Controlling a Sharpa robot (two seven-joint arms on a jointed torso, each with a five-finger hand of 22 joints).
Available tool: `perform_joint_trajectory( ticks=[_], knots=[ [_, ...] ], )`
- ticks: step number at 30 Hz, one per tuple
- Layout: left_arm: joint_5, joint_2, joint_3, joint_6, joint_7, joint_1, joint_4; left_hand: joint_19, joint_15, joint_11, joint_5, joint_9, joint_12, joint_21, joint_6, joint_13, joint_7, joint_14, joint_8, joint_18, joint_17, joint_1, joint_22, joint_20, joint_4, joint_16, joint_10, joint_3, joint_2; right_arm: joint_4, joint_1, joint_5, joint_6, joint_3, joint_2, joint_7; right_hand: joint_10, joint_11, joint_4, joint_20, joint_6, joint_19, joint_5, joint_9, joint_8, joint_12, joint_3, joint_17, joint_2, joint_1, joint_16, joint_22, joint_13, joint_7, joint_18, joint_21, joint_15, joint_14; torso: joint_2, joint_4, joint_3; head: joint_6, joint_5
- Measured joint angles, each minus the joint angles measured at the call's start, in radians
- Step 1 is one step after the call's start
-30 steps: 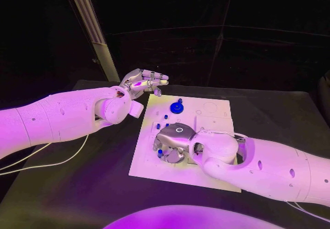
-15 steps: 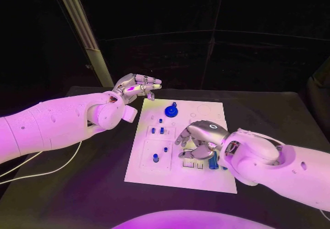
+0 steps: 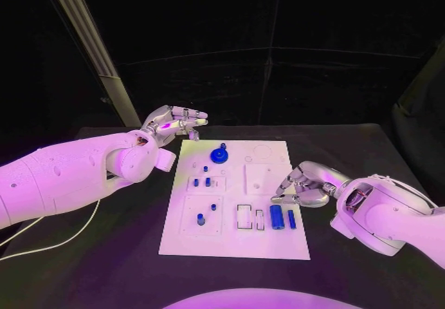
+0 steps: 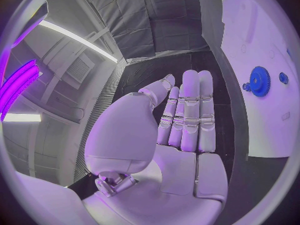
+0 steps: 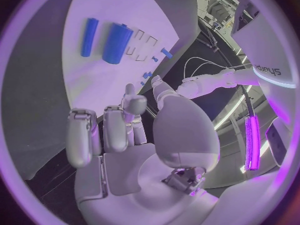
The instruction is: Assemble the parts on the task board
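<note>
Risk near the board [image 3: 232, 248] front edge: loose cylinders [image 3: 276, 217] lying flat beside empty slots [image 3: 244, 217], free to roll if brushed by a low approach. Risk of a misaligned insert, jamming a part at a slot rim.

Right hand [image 3: 301, 187] poised at the right edge of the board, high above the cylinders, fingers curled in, holding nothing visible in the wrist view.

Small pegs [image 3: 208, 182] standing mid-board; gear [image 3: 220, 154] seated at the far end.

Left hand [image 3: 173, 122] raised beyond the far left corner, fingers straight and together, empty, clear of the tabletop [image 3: 111, 257].
</note>
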Motion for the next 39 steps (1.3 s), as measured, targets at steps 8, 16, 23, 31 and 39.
perform_joint_trajectory(
  ticks=[8,16,23,31,39],
  knots=[
    [0.000,-0.002,-0.001,0.001,-0.001,0.000,0.001,0.000,0.000,0.000,0.000,0.000,0.000,0.000,0.000,-0.001,0.000,0.000,0.000,0.000,0.000,0.000,0.000,0.000,0.000,0.000,0.000,0.000,0.000,0.001,-0.009,-0.036,0.044,-0.001,0.004,-0.176,-0.011,-0.003,0.137,0.000,-0.012,0.000,0.003,0.087,0.000,0.210,-0.041,0.070,-0.024,0.026,0.050,0.000,0.240,-0.001,0.000,0.023,0.000,0.000,0.000,-0.0017,0.0003,-0.004,-0.010],
    [0.000,-0.006,-0.002,0.002,-0.001,0.000,0.001,0.000,0.000,0.000,0.000,0.000,0.000,0.000,0.000,-0.001,0.000,0.000,0.000,0.000,0.000,0.000,0.000,0.000,0.000,0.000,0.000,0.000,0.000,-0.005,-0.025,-0.109,0.096,-0.002,0.034,-0.290,-0.011,-0.003,0.159,0.000,-0.024,0.000,0.003,0.123,0.000,0.252,-0.078,0.096,-0.031,0.018,0.068,0.000,0.294,0.001,-0.016,0.030,0.000,0.000,0.000,-0.0001,-0.0006,-0.008,-0.013],
    [0.000,-0.008,-0.002,0.003,-0.001,0.000,0.002,0.000,0.000,0.000,0.000,0.000,0.000,0.000,0.000,-0.001,0.000,0.000,0.000,0.000,0.000,0.000,0.000,0.000,0.000,0.000,0.000,0.000,0.000,-0.010,-0.033,-0.157,0.125,-0.002,0.063,-0.327,-0.011,-0.003,0.160,0.000,-0.024,0.000,0.003,0.135,0.000,0.270,-0.084,0.096,-0.031,0.018,0.074,0.000,0.315,0.001,-0.015,0.037,0.000,0.000,0.001,0.0000,-0.0005,-0.011,-0.013],
    [0.000,-0.009,-0.003,0.004,-0.002,0.000,0.002,0.000,0.000,0.000,0.000,0.000,0.000,0.000,0.000,-0.001,0.000,0.000,0.000,0.000,0.000,0.000,0.000,0.000,0.000,0.000,0.000,0.000,0.000,-0.014,-0.036,-0.197,0.142,-0.002,0.083,-0.341,-0.007,0.001,0.157,0.000,-0.024,0.000,0.003,0.152,0.000,0.303,-0.087,0.095,-0.031,0.018,0.089,0.000,0.349,0.001,-0.015,0.049,0.000,0.000,0.001,0.0006,-0.0004,-0.015,-0.012],
    [0.000,-0.009,-0.003,0.004,-0.002,0.000,0.001,0.000,0.000,0.000,0.000,0.000,0.000,0.000,0.000,-0.001,0.000,0.000,0.000,0.000,0.000,0.000,0.000,0.000,0.000,0.000,0.000,0.000,0.000,-0.025,-0.048,-0.219,0.160,-0.002,0.104,-0.345,-0.005,-0.002,0.157,0.000,-0.024,0.000,0.003,0.166,0.000,0.323,-0.087,0.095,-0.031,0.019,0.100,0.000,0.375,0.001,-0.015,0.054,0.000,0.000,0.002,0.0009,-0.0006,-0.019,-0.011]
  ],
)
